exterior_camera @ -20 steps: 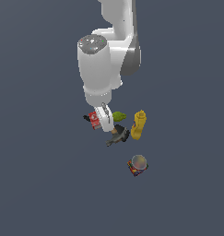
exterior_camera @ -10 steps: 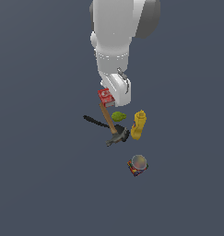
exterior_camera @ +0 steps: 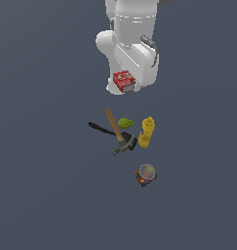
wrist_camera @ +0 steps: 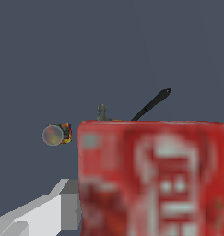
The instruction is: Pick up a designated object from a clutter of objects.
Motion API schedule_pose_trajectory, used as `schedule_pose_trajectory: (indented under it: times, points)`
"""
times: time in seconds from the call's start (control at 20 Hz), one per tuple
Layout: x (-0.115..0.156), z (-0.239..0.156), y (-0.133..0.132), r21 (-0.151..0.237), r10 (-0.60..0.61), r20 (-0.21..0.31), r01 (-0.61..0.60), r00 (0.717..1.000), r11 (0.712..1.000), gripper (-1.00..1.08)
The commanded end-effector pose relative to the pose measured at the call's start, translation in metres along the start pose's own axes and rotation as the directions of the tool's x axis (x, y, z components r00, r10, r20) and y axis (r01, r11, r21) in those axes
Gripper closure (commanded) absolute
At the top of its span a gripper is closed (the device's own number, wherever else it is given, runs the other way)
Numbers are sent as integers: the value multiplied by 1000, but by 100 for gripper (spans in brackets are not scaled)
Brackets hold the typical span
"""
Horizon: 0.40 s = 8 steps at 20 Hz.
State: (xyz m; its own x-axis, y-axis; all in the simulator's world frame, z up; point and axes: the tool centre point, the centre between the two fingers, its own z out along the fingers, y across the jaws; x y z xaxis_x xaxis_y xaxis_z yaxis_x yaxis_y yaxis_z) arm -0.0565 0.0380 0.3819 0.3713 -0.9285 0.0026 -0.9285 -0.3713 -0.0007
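Observation:
The designated object, a small flat red box (exterior_camera: 123, 79) with white lettering, hangs well above the floor with my gripper (exterior_camera: 125, 84) shut on it. In the wrist view the red box (wrist_camera: 152, 177) is blurred and fills about a third of the picture, with one white finger (wrist_camera: 37, 215) beside it. The clutter of objects lies below on the floor: a wooden-handled hammer (exterior_camera: 115, 130), a green lump (exterior_camera: 125, 123), a yellow bottle (exterior_camera: 147, 132), a thin black tool (exterior_camera: 97, 129) and a silver-topped can (exterior_camera: 146, 174).
The wrist view shows the can (wrist_camera: 56, 134), the black tool (wrist_camera: 153, 104) and the hammer's head (wrist_camera: 102, 110) past the box's edge. The floor is plain dark grey all round the clutter.
The arm has risen and shifted toward the exterior view's right, carrying the red box up out of the clutter. The other objects have stayed where they were.

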Motion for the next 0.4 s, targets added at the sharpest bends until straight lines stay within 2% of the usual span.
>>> schedule_pose_trajectory:
  times: [0.0, 0.35]
  points:
    - [-6, -11, 1, -1, 0, 1, 0, 1000, 1000, 108]
    - [-13, -24, 0, -1, 0, 2, 0, 1000, 1000, 108]
